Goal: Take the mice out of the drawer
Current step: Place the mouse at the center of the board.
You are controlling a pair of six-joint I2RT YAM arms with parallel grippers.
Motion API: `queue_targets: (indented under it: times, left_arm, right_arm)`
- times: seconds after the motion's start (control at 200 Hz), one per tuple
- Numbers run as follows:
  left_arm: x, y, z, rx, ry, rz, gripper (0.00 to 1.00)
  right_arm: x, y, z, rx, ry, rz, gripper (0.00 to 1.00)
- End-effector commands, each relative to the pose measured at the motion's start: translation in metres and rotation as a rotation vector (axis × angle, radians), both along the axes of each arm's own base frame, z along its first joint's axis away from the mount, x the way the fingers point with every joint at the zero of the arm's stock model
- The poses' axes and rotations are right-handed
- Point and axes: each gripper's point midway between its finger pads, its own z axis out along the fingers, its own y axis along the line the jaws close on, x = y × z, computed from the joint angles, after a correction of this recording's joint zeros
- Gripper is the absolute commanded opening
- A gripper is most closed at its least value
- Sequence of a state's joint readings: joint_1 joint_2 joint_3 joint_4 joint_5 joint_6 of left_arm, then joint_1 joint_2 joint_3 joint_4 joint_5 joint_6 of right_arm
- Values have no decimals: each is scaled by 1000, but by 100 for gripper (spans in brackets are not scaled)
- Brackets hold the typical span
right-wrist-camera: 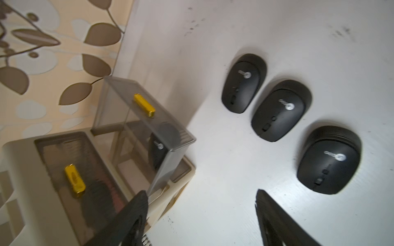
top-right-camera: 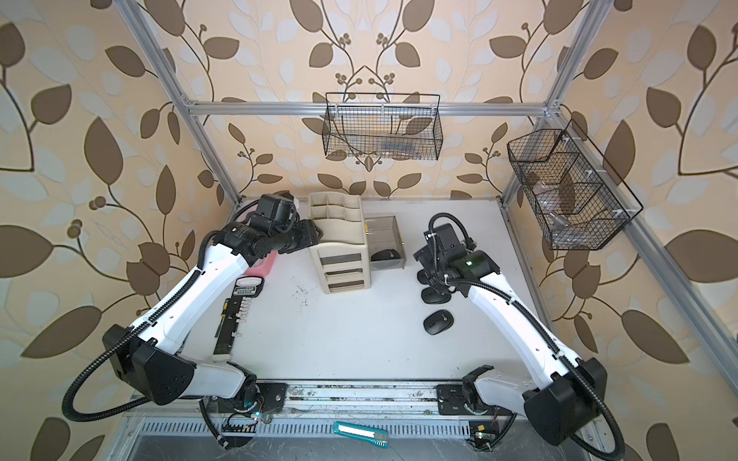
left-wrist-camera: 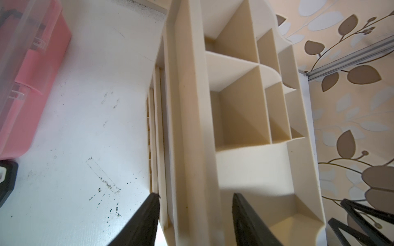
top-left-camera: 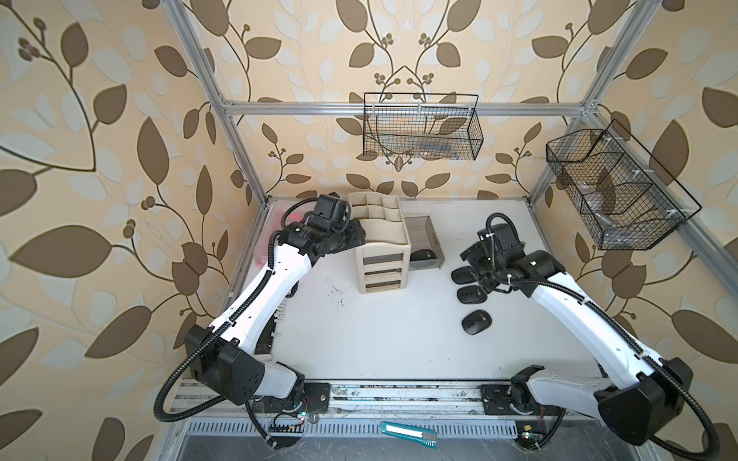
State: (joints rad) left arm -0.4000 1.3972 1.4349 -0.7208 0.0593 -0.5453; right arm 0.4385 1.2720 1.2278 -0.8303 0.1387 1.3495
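Three black mice (right-wrist-camera: 244, 83) (right-wrist-camera: 281, 110) (right-wrist-camera: 329, 159) (top-left-camera: 476, 322) (top-right-camera: 433, 319) lie in a row on the white table; both top views show them beside my right wrist. A further black mouse (right-wrist-camera: 158, 149) (top-left-camera: 423, 254) lies in the smoky drawer (right-wrist-camera: 145, 127) pulled out of the beige organizer (top-left-camera: 379, 243). My right gripper (right-wrist-camera: 200, 198) hangs open over bare table between the drawer and the row, holding nothing. My left gripper (left-wrist-camera: 196, 198) stands open astride the organizer's side wall (left-wrist-camera: 191, 127), one finger on each side.
A pink box (left-wrist-camera: 32, 74) sits at the table's left edge, with a tool strip (top-right-camera: 235, 319) in front of it. Two wire baskets (top-left-camera: 421, 127) (top-left-camera: 615, 191) hang on the frame. A teal utility knife (top-left-camera: 407, 433) lies beyond the front rail.
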Motion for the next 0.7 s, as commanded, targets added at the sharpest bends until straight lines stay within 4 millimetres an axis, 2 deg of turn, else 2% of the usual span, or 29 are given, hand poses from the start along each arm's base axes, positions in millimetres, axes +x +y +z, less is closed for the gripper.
queue_targets:
  times: [0.0,0.055,0.165,0.24,0.31,0.375,0.485,0.54,0.695]
  left_arm:
    - [1,-10,13,-23,-30,-47,53]
    - [2,-11,13,-27,-28,-51,52]
    - [1,-14,14,-43,-24,-62,49]
    - [2,-12,15,-38,-27,-51,45]
    - [2,-11,14,-36,-27,-46,44]
    - [2,-14,12,-48,-27,-54,42]
    - [2,-16,10,-58,-16,-55,39]
    - [2,-16,11,-59,-18,-54,37]
    - [-1,-19,11,-86,-18,-61,33]
  right_arm:
    - [14,35,9,52,5,110,79]
    - [26,53,9,90,12,132,78]
    - [48,72,12,83,9,145,75]
    - [61,79,16,68,8,140,75]
    - [68,88,10,83,23,136,73]
    - [73,90,-1,75,41,120,73]
    - [68,81,-21,21,115,81,72]
    - [70,76,-24,13,102,53,72]
    - [76,81,-37,4,150,53,72]
